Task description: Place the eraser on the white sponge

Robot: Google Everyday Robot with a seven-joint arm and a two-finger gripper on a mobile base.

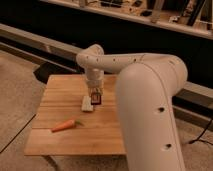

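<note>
The eraser (96, 97), a small dark block with an orange-red stripe, sits between the fingers of my gripper (95, 94) well above the wooden table (60, 95). The gripper points down and is shut on it. The white sponge (87, 104), a cream pad, lies on the table directly left of and well below the eraser, not touching it. My big white arm (145, 100) reaches in from the right and hides the table's right part.
An orange carrot (65, 125) lies on the table's front left. A dark wall with a ledge (45, 42) runs behind the table. Bare floor (15, 100) lies to the left.
</note>
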